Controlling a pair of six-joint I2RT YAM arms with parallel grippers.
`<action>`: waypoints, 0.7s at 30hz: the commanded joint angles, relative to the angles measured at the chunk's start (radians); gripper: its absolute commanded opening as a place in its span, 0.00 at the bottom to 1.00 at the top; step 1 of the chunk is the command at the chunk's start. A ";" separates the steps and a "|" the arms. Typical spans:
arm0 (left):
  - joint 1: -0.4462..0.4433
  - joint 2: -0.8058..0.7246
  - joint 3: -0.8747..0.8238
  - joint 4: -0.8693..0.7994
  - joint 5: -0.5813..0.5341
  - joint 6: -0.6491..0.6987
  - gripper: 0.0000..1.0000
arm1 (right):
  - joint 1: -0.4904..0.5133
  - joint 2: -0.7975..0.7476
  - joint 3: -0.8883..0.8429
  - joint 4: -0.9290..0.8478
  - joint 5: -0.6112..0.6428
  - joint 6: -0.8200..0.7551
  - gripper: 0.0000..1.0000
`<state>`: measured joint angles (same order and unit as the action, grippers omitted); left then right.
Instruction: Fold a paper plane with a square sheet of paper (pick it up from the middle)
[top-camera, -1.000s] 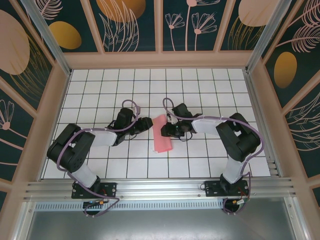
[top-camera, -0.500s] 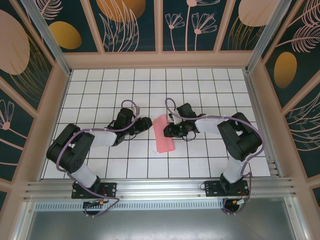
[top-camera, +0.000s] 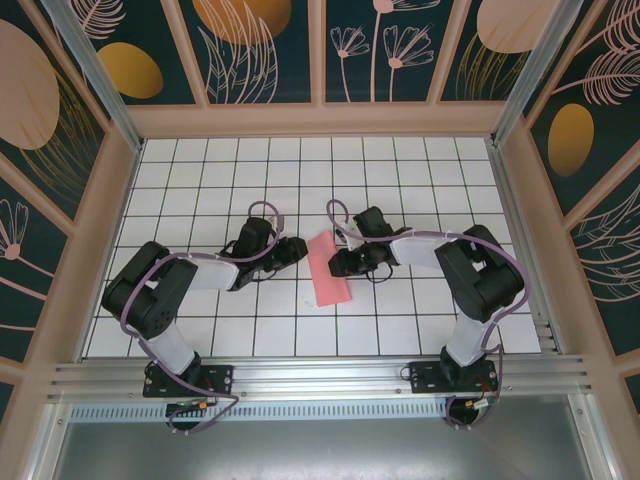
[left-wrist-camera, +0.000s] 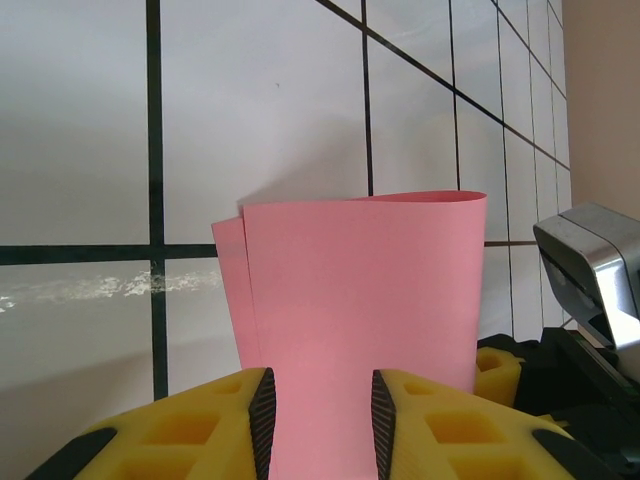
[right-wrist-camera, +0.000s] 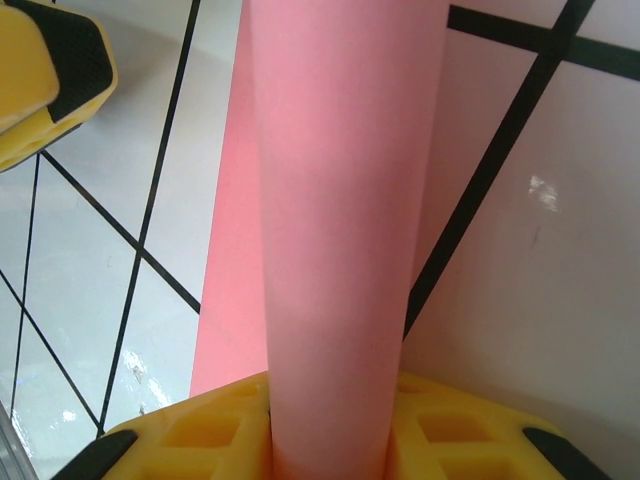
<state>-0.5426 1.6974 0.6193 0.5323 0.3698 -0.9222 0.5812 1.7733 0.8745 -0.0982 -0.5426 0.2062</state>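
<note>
The square sheet of paper (top-camera: 327, 272), salmon pink, lies folded over lengthwise on the white tiled floor between both arms. My left gripper (top-camera: 298, 249) sits at its upper left edge. In the left wrist view the paper (left-wrist-camera: 360, 300) lies beneath and between the parted yellow fingers of the left gripper (left-wrist-camera: 320, 390), which stands open. My right gripper (top-camera: 335, 263) is at the sheet's right side. The rounded fold of the paper (right-wrist-camera: 340, 200) runs between the right gripper's (right-wrist-camera: 330, 400) fingers and fills the gap, so it is shut on the fold. The paper plane is out of view.
Wooden walls (top-camera: 320, 120) with dark floral panels enclose the tiled floor (top-camera: 400, 160). A metal rail (top-camera: 320, 375) runs along the near edge by the arm bases. The other gripper's yellow finger (right-wrist-camera: 50, 70) shows near the sheet's far end.
Both grippers have narrowed. The left arm has shifted a little right toward the paper. The right gripper has closed in on the fold. The sheet stays in place.
</note>
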 joint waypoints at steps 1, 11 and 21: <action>-0.005 0.009 0.026 0.017 0.013 0.005 0.34 | -0.009 0.012 0.013 -0.080 0.042 -0.066 0.30; -0.005 0.010 0.036 0.000 0.009 0.019 0.34 | -0.009 0.036 0.022 -0.098 0.074 -0.121 0.34; -0.006 0.010 0.036 0.006 0.020 0.017 0.32 | -0.004 0.068 0.039 -0.118 0.107 -0.131 0.35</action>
<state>-0.5426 1.6974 0.6342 0.5304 0.3702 -0.9215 0.5823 1.7908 0.9108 -0.1589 -0.5404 0.1089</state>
